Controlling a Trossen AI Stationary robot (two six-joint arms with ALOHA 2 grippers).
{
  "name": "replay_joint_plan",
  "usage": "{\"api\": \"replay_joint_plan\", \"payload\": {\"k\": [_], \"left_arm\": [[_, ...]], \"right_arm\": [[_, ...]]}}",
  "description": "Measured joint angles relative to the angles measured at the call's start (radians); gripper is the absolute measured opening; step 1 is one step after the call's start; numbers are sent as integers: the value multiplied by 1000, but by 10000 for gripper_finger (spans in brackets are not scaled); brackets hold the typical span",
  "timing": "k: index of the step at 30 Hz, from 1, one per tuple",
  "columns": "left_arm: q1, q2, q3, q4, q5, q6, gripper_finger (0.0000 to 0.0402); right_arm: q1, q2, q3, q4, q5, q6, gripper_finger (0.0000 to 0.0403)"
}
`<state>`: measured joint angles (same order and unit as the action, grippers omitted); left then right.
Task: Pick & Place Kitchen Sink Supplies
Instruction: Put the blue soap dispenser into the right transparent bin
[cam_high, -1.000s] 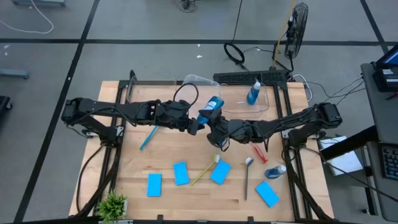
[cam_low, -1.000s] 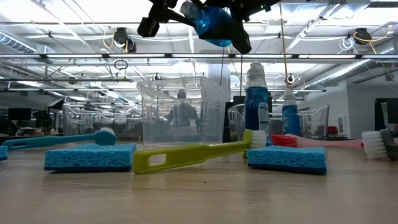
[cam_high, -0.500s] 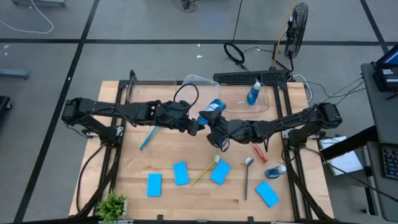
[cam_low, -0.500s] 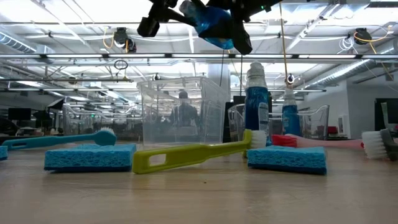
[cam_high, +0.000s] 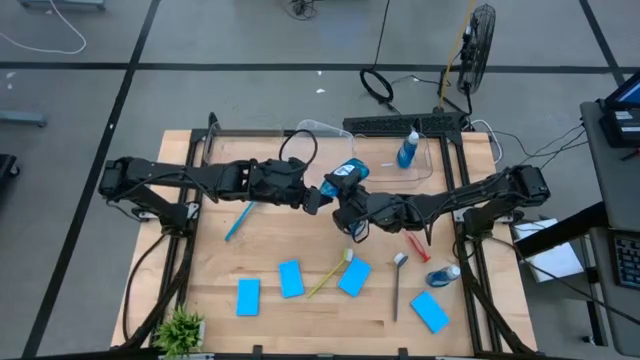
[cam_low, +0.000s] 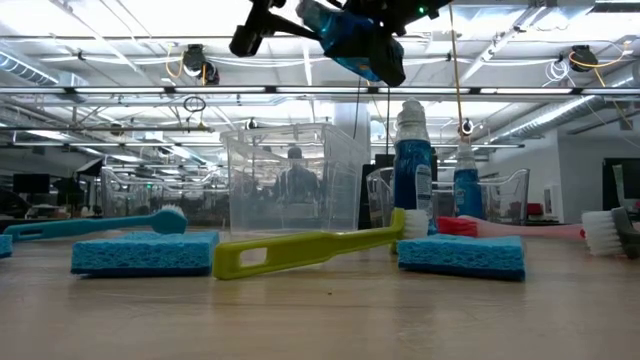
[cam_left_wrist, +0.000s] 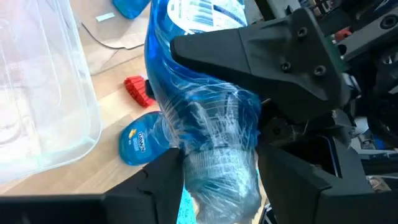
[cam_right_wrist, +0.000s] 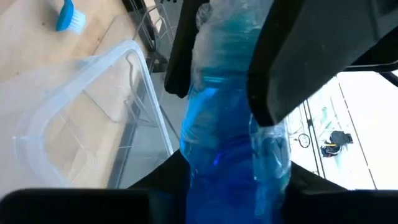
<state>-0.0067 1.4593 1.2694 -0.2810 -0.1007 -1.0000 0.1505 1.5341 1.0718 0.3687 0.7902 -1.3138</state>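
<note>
The bottle of blue liquid (cam_high: 346, 173) hangs in the air just beside the clear tub (cam_high: 318, 133), high over the worktop (cam_high: 300, 320). The right gripper (cam_high: 342, 192) squeezes it with half-closed fingers. The left gripper (cam_high: 318, 197) has fingers around it; I cannot tell if they grip. A loose squeeze could drop it.

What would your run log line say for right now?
bottle: in the air above the table | right pincer: shut on bottle | left pincer: at the bottle too

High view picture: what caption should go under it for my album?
Left gripper and right gripper meet around a blue-liquid bottle above the table.
</note>
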Motion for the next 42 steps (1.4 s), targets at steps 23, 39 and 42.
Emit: {"api": "replay_joint_plan", "payload": {"k": [23, 39, 42], "left_arm": [[36, -45, 0, 28, -1, 86, 210], [60, -188, 1, 2, -35, 400, 214], [60, -204, -1, -48, -37, 471, 204]], "right_arm": [[-38, -6, 1, 37, 124, 56, 108], [-161, -101, -2, 81, 156, 346, 108], [-197, -132, -2, 80, 154, 479, 110]]}}
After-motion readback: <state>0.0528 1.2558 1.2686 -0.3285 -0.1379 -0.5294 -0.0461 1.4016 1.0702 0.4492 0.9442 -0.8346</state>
